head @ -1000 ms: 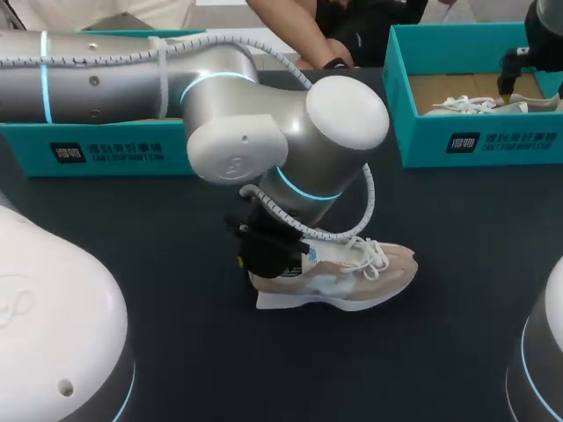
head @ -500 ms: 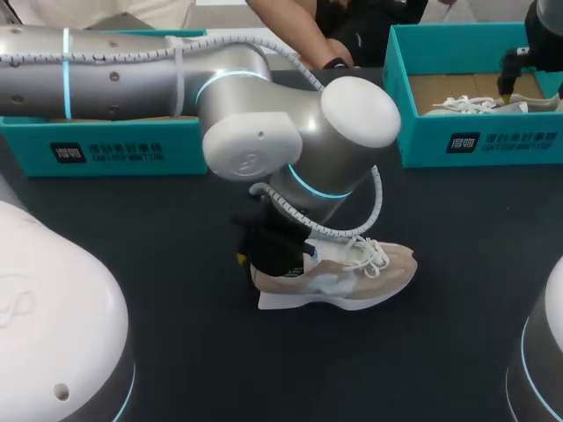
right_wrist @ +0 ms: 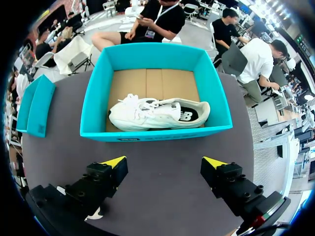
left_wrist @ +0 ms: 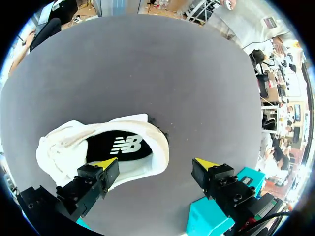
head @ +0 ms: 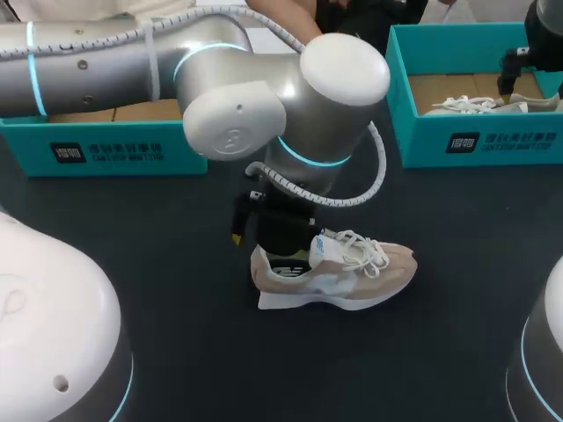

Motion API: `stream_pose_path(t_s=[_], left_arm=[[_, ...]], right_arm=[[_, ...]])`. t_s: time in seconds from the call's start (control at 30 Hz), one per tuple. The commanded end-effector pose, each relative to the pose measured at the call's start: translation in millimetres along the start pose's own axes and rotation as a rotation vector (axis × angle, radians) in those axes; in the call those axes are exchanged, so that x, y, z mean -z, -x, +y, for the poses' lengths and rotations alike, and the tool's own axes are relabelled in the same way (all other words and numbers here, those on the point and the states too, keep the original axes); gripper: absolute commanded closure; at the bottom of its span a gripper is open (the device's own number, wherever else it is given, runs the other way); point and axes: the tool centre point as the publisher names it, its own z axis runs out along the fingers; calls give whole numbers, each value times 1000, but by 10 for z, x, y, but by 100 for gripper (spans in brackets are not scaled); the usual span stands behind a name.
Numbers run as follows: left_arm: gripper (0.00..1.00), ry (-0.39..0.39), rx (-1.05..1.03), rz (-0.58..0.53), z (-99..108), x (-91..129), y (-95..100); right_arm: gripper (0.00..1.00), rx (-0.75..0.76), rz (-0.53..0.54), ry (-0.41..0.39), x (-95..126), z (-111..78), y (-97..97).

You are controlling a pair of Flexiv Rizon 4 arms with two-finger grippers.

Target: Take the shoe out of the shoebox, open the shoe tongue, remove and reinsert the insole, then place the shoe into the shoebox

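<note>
Tan shoe (head: 339, 274) standing on the dark table (head: 176, 352), mid-frame, outside the boxes.
The left gripper (left_wrist: 156, 164) hangs over the shoe's heel with its fingers spread wide, one tip above the heel opening and the other above bare table, gripping nothing. The right gripper (right_wrist: 165, 162) is also spread and empty; ahead of it, at the upper right of the head view, the teal shoebox (right_wrist: 147, 132) holds a white shoe (right_wrist: 157, 114).

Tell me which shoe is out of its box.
The beige shoe, standing on the dark table. The white shoe lies inside the teal shoebox.
</note>
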Motion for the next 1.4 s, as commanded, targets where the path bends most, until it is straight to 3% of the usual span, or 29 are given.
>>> stream_pose_path(t_s=[0.03, 0.23, 0.33, 0.77, 0.8, 0.83, 0.9, 1.03, 1.1, 1.3, 1.4], left_arm=[[0, 27, 61, -145, -21, 262, -324], [0, 19, 196, -265, -28, 510, -439], [0, -14, 253, -268, -3, 628, -494], [0, -14, 253, -268, -3, 628, -494], [0, -126, 344, -396, 4, 651, -541], [0, -175, 373, -469, -3, 668, -578], [0, -191, 467, -452, -3, 683, -618], [0, -241, 590, -557, -40, 816, -731], [0, -321, 663, -600, -96, 880, -778], [0, -374, 807, -680, -316, 929, -849], [0, -479, 900, -745, -386, 877, -897]], right_arm=[[0, -1, 1, 2, -6, -7, -4], [0, -1, 1, 2, -6, -7, -4], [0, -1, 1, 2, -6, -7, -4], [0, -1, 1, 2, -6, -7, -4], [0, -1, 1, 2, -6, -7, -4], [0, -1, 1, 2, -6, -7, -4], [0, -1, 1, 2, -6, -7, -4], [0, -1, 1, 2, -6, -7, -4], [0, -1, 1, 2, -6, -7, -4], [0, -1, 1, 2, -6, -7, -4], [0, -1, 1, 2, -6, -7, -4]])
